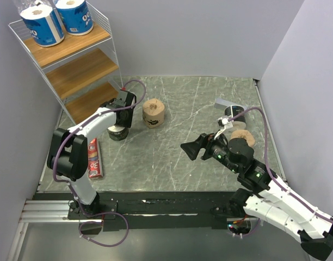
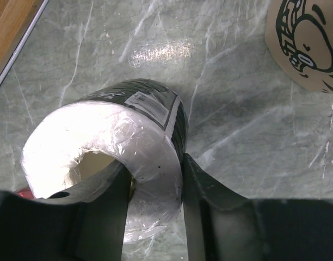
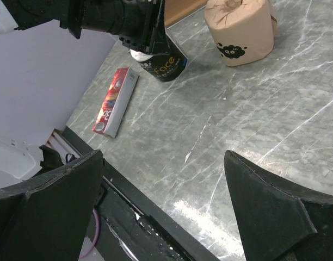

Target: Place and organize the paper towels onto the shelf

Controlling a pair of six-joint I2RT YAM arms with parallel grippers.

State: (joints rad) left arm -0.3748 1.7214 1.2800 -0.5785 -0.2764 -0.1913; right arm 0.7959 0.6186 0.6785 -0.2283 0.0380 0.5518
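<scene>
The shelf [image 1: 74,65] stands at the back left, with two blue-wrapped paper towels [image 1: 43,24] [image 1: 74,15] on its top board. My left gripper [image 1: 121,115] [image 2: 155,190] is shut on the wall of a black-wrapped roll [image 1: 118,132] [image 2: 104,136], one finger in the core and one outside. This roll sits at table level, slightly tilted, and also shows in the right wrist view [image 3: 166,62]. A tan roll [image 1: 153,112] [image 2: 305,41] [image 3: 240,30] stands to its right. My right gripper [image 1: 192,148] [image 3: 164,179] is open and empty over mid table. Another black roll [image 1: 232,112] and tan roll [image 1: 244,135] lie at the right.
A flat red box [image 1: 94,159] [image 3: 116,100] lies by the left arm's base. A small grey block [image 1: 223,102] sits at the back right. The two lower shelf boards [image 1: 82,73] [image 1: 93,100] hold nothing. Walls close in on both sides.
</scene>
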